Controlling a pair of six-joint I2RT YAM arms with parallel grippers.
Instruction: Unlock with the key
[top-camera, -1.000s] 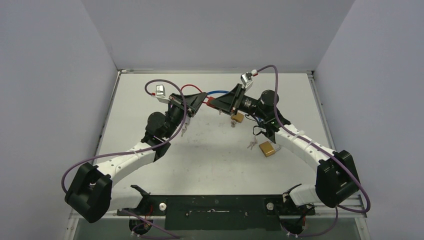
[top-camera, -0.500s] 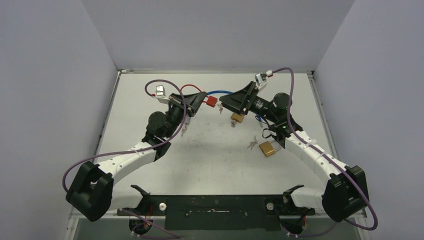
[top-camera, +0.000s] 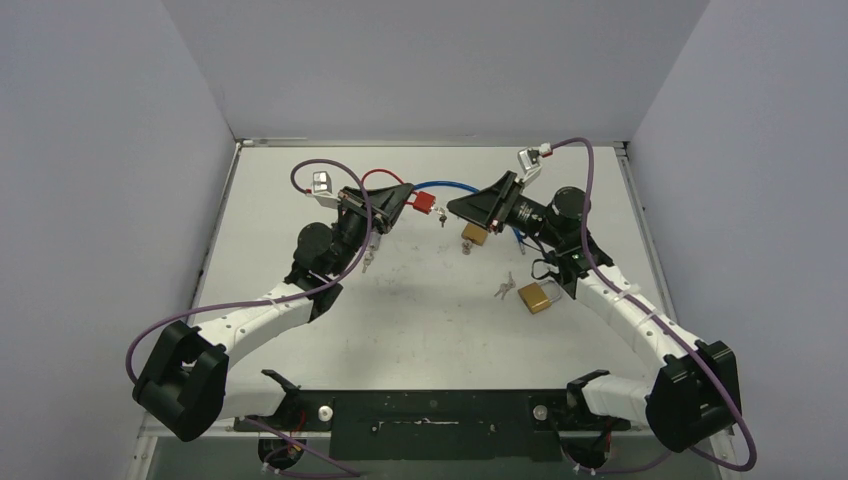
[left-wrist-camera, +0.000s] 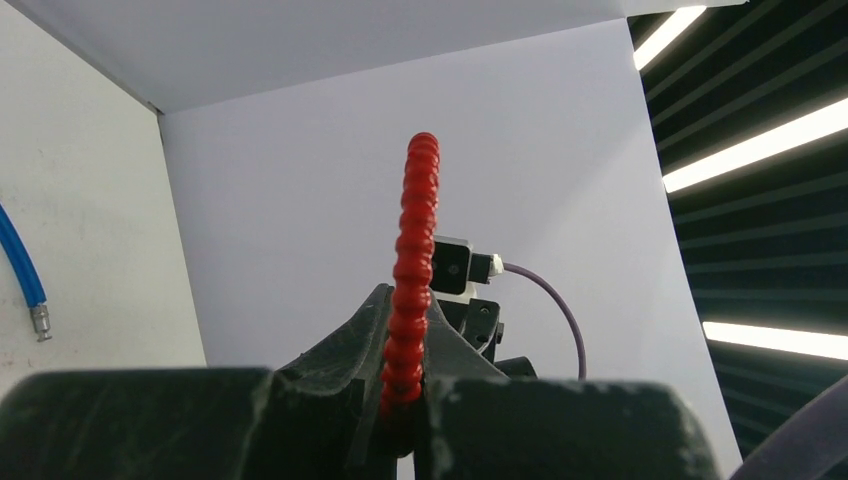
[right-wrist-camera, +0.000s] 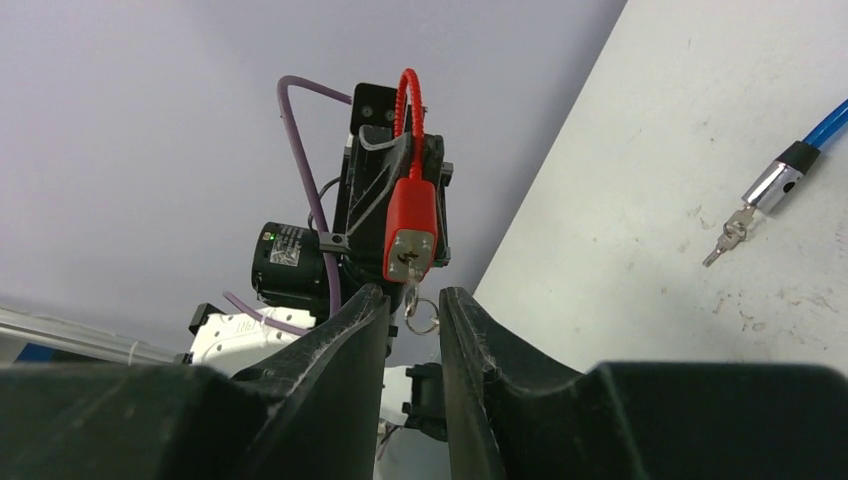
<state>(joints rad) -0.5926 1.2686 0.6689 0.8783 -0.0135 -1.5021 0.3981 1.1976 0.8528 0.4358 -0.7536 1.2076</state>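
Observation:
My left gripper (top-camera: 400, 200) is shut on the red ribbed cable (left-wrist-camera: 411, 230) of a red padlock (top-camera: 422, 205) and holds it up off the table. In the right wrist view the padlock body (right-wrist-camera: 411, 228) faces me with a key in its keyhole and a key ring (right-wrist-camera: 421, 313) hanging below it. My right gripper (right-wrist-camera: 412, 298) is open, its fingertips on either side of the key ring and just short of the lock. In the top view the right gripper (top-camera: 453, 211) sits a little right of the lock.
A blue cable lock (top-camera: 450, 187) lies at the back, its silver end (right-wrist-camera: 775, 185) and small keys (right-wrist-camera: 728, 238) on the table. Two brass padlocks (top-camera: 474, 234) (top-camera: 537, 296) and loose keys (top-camera: 503, 290) lie under the right arm.
My right gripper has drawn back to the right, away from the red padlock, whose body now shows between the grippers. The left arm has held still.

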